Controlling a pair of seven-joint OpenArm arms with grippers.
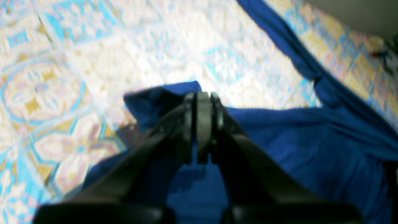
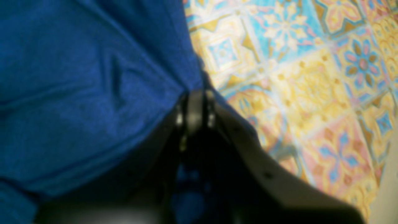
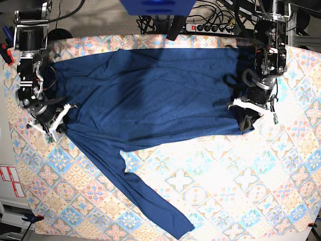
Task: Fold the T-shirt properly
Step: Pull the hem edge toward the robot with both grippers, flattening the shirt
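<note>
Open room along the worktop's near edge; cloth and cables crowd the far side.

The shirt (image 3: 150, 95) spreads across the far half of the worktop (image 3: 225, 191), one sleeve (image 3: 145, 196) trailing toward the near edge at the middle. Bare cloth-covered surface lies in both near corners. Cables (image 3: 215, 22) and a power strip (image 3: 203, 27) lie just past the far edge.

We seem to be in a robotics lab or test bench rather than a home. Behind the left gripper (image 3: 247, 119), past the far table edge, a power strip (image 3: 213, 27) lies among tangled black cables (image 3: 150, 22) on grey flooring. Metal frame parts (image 3: 31, 22) stand behind the right gripper (image 3: 56, 125). Under both grippers a pastel patterned tablecloth (image 3: 241, 191) covers the table, and labels (image 3: 10, 181) sit off its edge, on the right gripper's side.
</note>
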